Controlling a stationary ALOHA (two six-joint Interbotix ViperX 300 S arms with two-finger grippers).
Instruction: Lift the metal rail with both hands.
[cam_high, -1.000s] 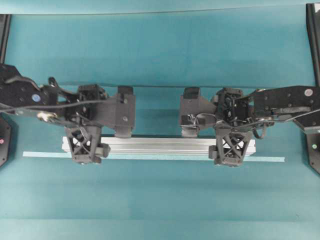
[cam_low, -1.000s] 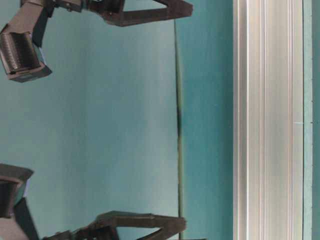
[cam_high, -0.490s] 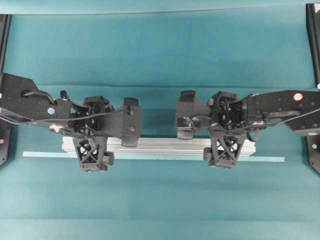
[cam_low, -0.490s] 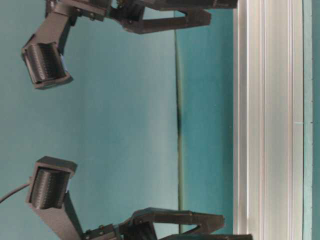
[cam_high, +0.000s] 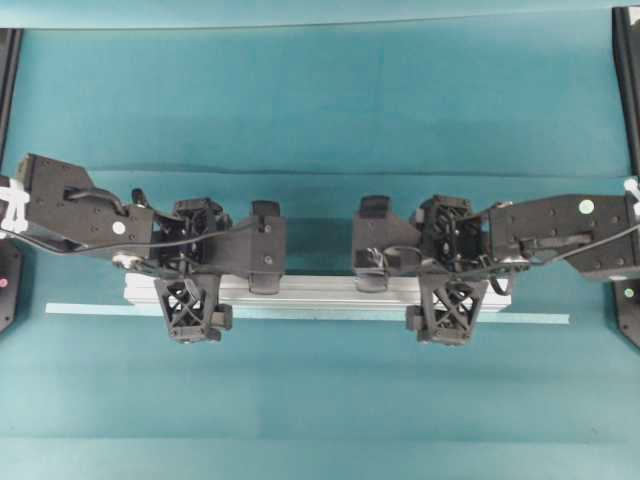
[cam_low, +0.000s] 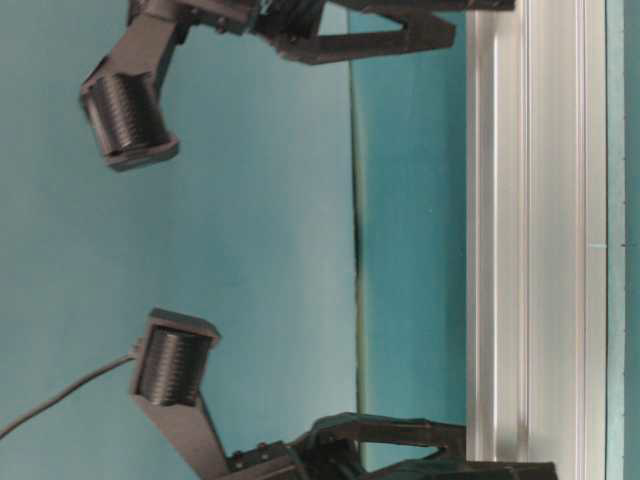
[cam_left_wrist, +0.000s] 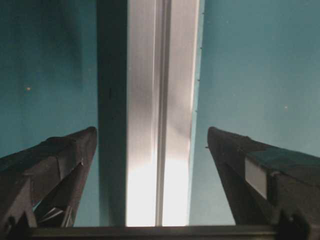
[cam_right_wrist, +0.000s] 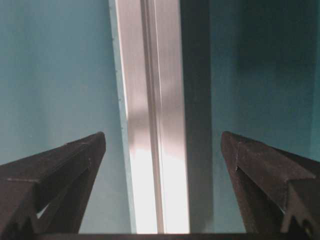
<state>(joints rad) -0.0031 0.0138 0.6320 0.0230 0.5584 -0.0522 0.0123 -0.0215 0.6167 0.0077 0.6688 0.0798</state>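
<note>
On the teal tabletop (cam_high: 320, 100), the metal rail (cam_high: 320, 291) lies flat at centre. Left gripper (cam_high: 196, 300) and right gripper (cam_high: 450, 300) straddle it, jaws spread wide, nothing grasped. Next: lower, clamp together.

Overhead view facing straight down, table-level view close and turned sideways, wrist views looking down, all sharing the metal rail (cam_high: 320, 291).

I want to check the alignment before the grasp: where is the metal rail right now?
In the overhead view the metal rail lies lengthwise across the table's middle, beside the pale teal strip, under the open left gripper and right gripper.
</note>
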